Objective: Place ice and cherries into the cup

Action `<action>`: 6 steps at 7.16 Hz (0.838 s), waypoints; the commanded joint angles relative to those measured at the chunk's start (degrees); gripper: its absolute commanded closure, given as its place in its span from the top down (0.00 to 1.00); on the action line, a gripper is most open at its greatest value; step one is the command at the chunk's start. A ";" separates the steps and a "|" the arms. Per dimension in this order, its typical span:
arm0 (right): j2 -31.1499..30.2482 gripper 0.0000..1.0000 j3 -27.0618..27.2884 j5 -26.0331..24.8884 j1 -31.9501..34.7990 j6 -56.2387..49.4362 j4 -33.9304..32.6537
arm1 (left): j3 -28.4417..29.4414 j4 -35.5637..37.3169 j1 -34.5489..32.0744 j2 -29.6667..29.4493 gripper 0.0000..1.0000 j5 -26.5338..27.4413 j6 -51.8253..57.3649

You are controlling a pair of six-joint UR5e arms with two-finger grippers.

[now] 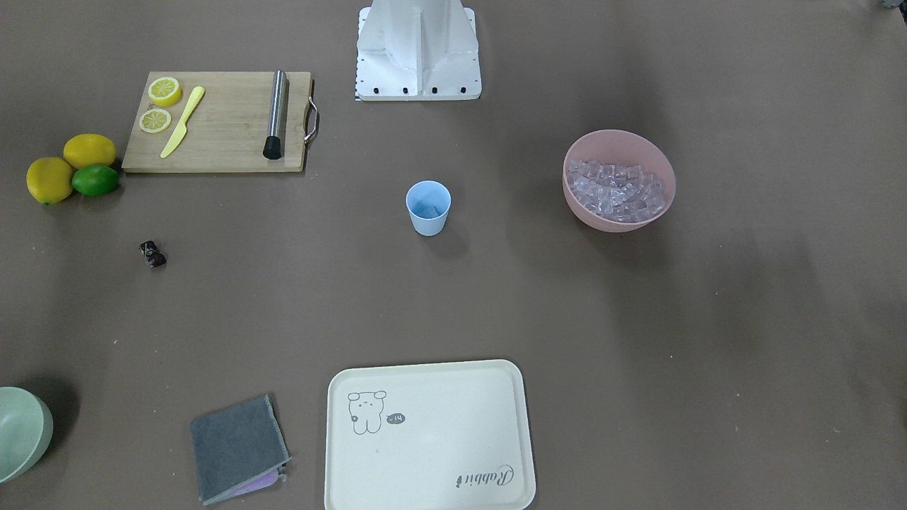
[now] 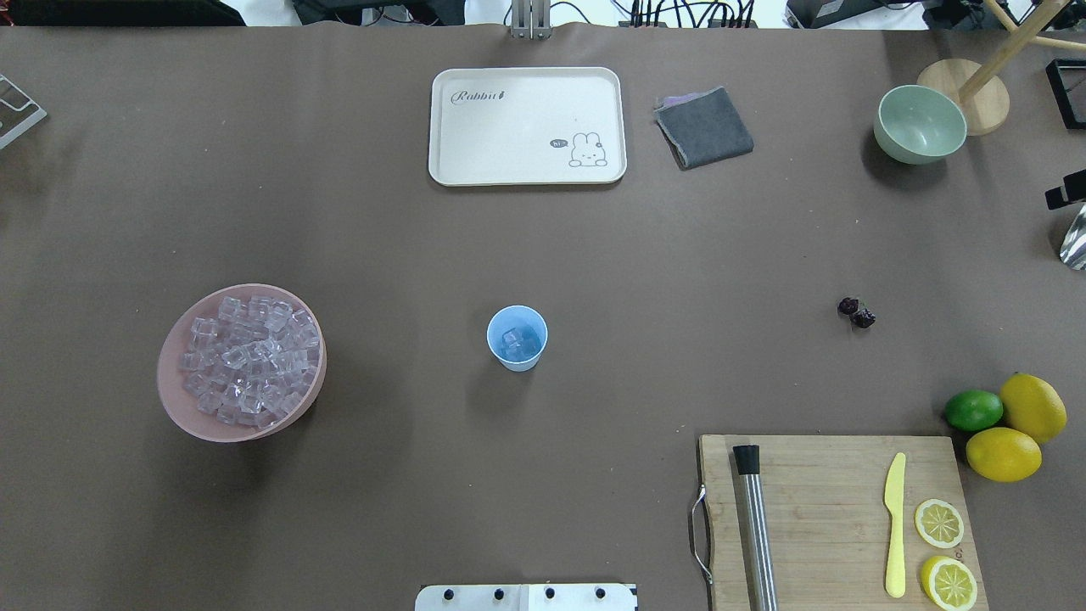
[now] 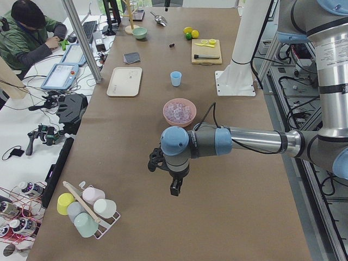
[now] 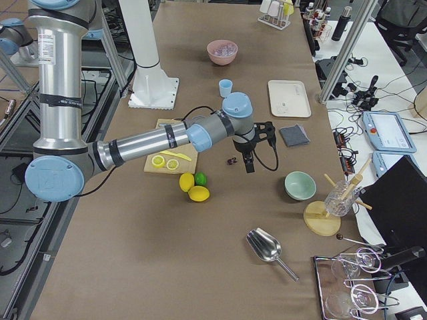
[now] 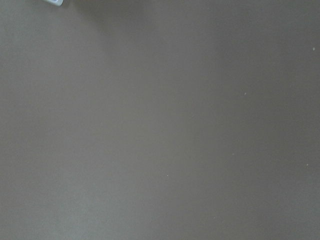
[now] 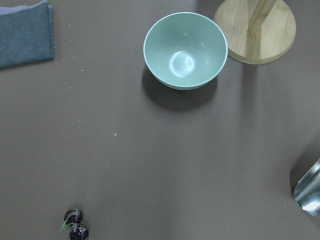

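Cherries [image 2: 857, 311] on bare table, robot's right side, well apart from cup [image 2: 517, 338]. Cup holds ice [image 2: 517, 344]. Right gripper [image 4: 248, 164] hangs high on cherries' side, so right arm nearer. Left gripper [image 3: 175, 188] far off. Jaws, both: cannot tell.

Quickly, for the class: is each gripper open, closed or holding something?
Left gripper: cannot be told, it shows in a side view only.
Right gripper: cannot be told.
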 commanded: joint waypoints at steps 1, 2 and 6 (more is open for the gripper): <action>1.02 1.00 -1.08 -0.63 -8.00 7.16 7.03 | 0.58 -0.27 -0.52 0.38 0.99 0.04 0.21; 4.08 1.00 -1.43 -7.86 -12.85 14.80 8.47 | 0.49 -0.45 -0.61 0.38 0.99 -0.05 0.29; 6.49 1.00 -4.16 -24.85 -26.76 20.43 8.40 | 0.49 -1.24 -0.61 0.38 0.99 -0.31 0.21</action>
